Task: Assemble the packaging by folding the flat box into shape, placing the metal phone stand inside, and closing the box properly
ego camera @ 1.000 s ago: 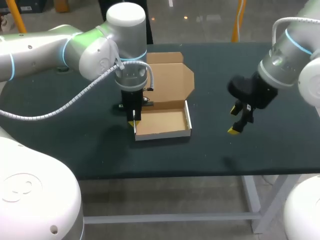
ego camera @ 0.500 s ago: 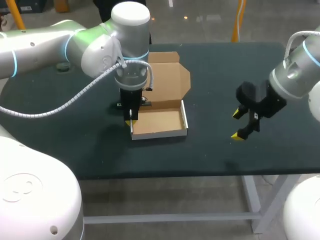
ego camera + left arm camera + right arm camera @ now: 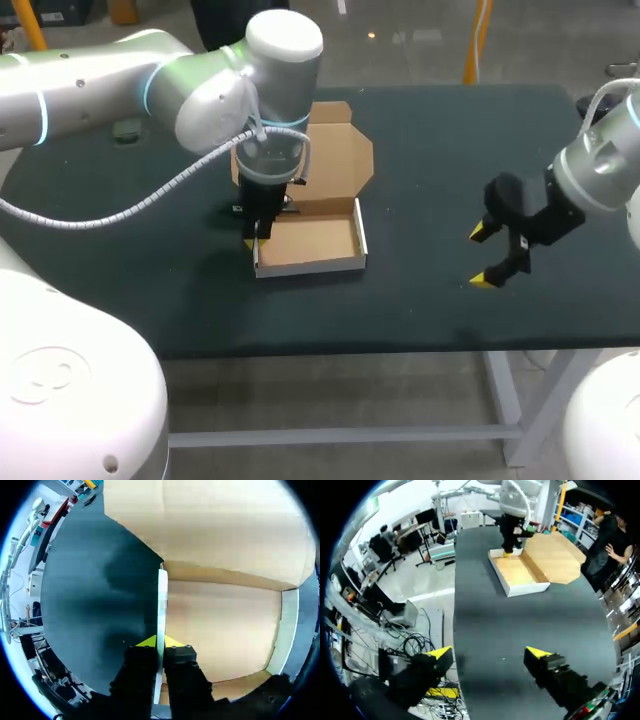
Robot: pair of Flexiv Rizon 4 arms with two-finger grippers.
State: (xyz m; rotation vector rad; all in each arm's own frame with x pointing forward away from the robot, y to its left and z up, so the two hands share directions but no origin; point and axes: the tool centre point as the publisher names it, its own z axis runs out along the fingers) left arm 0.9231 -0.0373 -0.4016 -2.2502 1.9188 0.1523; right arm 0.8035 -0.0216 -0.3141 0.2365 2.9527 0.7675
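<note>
The cardboard box (image 3: 312, 243) stands as a shallow open tray near the table's middle, its lid (image 3: 338, 158) laid back flat behind it. My left gripper (image 3: 252, 241) points straight down at the tray's left side and is shut on the left wall. In the left wrist view the thin white wall (image 3: 162, 600) runs between the two yellow tips of the left gripper (image 3: 160, 641), with the tray floor (image 3: 225, 625) beside it. Nothing lies in the tray. My right gripper (image 3: 481, 256) hangs open over bare table far to the right, empty (image 3: 488, 653); from there the box (image 3: 517, 572) lies well ahead.
The dark table (image 3: 430, 130) extends around the box, with its front edge (image 3: 400, 345) close below the right gripper. A small round greenish object (image 3: 125, 130) sits at the far left edge, under my left arm.
The left gripper has drawn the box a little to the left while holding its wall. The right gripper has moved further right and towards the front edge, still open.
</note>
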